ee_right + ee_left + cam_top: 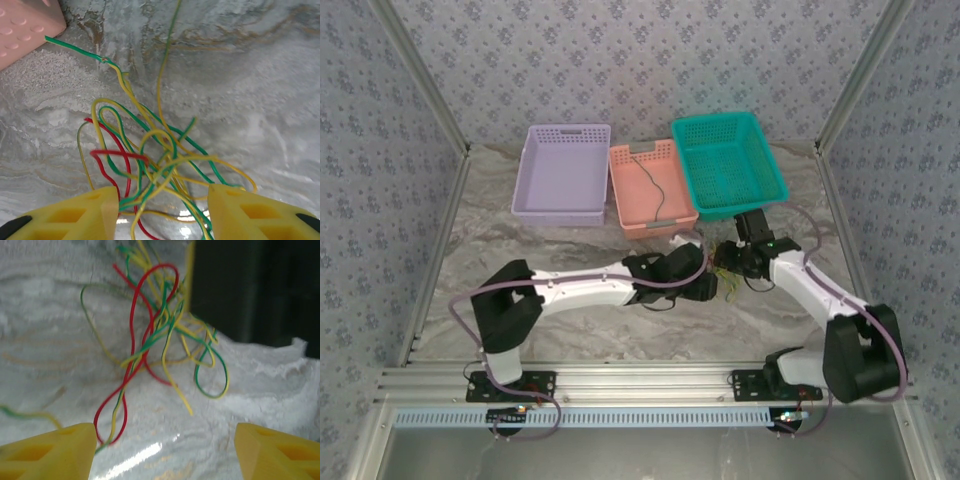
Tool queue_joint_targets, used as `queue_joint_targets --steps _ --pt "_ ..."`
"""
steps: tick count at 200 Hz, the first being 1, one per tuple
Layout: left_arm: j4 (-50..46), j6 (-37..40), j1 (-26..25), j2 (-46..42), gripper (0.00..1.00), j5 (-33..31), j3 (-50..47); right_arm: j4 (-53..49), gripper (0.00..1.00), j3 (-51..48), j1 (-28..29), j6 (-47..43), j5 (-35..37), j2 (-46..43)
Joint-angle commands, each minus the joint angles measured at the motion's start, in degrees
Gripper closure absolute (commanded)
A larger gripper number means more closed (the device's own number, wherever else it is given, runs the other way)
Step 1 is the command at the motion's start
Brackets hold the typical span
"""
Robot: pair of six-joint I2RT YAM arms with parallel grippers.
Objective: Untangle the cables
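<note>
Bolted to the metal rail [640, 378], the left arm [580, 288] and right arm [810, 292] have black bases [510, 385] and joints [860, 355], white shells [595, 290], and a purple-grey cable [457, 308] each. The left gripper [165, 452] and right gripper [162, 215] carry yellow plastic fingers [50, 452].

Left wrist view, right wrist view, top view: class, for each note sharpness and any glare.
Left wrist view: the wires look soft, a dark shape at top right is blurred, glare streaks the table at the bottom. Right wrist view: wires crisp, a small glare spot low centre. Top view: even light, wires too small to resolve.
</note>
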Motion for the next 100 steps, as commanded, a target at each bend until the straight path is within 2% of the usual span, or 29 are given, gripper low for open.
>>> queue_joint_targets --steps 1,48,65,86,100 --pt "-5.6 4.0 0.2 4.9 0.27 -4.5 4.0 -0.2 0.46 3.9 -0.6 -5.3 -3.5 4.9" --pt "-6.7 4.7 0.4 12.5 0.33 -6.9 7.6 -0.5 0.46 3.7 0.0 -2.0 0.4 12.6" --pt "-5.9 4.9 0.6 14.1 0.4 -7.4 7.7 1.1 0.47 2.8 0.6 -1.0 -0.2 14.7" --pt "-5.6 4.3 0.9 15.7 0.57 -8.5 7.6 1.3 0.6 2.9 1.9 0.0 0.3 16.4" --pt "-4.7 3.0 1.2 15.0 0.8 -10.0 5.5 1.8 0.66 2.2 2.7 0.7 0.4 15.8"
